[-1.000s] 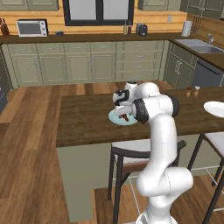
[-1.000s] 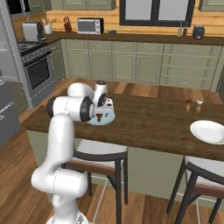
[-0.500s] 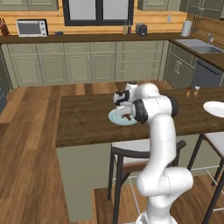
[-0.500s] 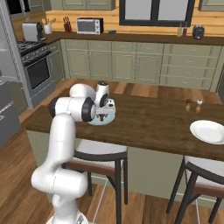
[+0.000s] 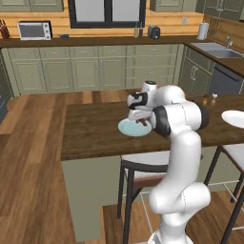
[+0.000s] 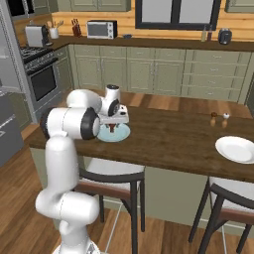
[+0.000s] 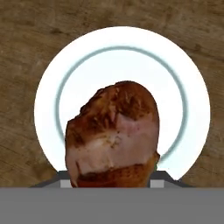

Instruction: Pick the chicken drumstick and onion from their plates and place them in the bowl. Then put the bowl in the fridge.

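You see the lumpy, browned chicken drumstick filling the frame's centre, pinched by the fingers over the glossy round light blue plate. Its thin end is hidden, and the wood-grain bench surrounds the plate.

Hand view: drumstick fills lower centre, between the pincer's fingertips, hiding the near rim of the blue plate; its lower end is cut by the bottom band. Base views: drumstick just a tiny dark speck under the hand, grip contact too small to tell. White plate cut by right edge.
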Tool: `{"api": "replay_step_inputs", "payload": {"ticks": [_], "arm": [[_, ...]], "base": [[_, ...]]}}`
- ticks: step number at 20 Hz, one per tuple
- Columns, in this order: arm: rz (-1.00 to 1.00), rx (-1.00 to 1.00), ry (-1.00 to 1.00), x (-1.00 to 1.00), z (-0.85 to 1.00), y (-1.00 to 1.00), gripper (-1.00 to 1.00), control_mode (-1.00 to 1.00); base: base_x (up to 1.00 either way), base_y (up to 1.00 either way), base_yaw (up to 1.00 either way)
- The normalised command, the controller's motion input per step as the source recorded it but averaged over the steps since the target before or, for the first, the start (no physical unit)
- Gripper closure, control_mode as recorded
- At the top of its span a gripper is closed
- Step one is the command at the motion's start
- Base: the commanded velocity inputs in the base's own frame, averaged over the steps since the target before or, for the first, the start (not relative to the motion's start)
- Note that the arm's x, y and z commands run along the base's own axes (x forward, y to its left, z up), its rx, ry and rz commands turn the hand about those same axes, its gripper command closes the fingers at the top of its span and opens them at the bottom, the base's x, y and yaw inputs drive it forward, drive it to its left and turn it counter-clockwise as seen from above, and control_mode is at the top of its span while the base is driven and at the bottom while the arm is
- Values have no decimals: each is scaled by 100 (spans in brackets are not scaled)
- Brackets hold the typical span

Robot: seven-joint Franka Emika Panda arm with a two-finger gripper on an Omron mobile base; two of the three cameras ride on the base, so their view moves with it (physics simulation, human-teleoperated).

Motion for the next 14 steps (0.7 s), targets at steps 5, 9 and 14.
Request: {"api": "replay_step_inputs", "payload": {"ticks": [5, 9, 14], "arm": [[-5, 0, 2, -100, 71, -1, 100, -100], [-6, 0, 8, -100, 47, 0, 100, -100], [-3, 0, 3, -100, 52, 0, 100, -100]], "base": [[0, 0, 0], [0, 0, 0], [0, 0, 0]]}}
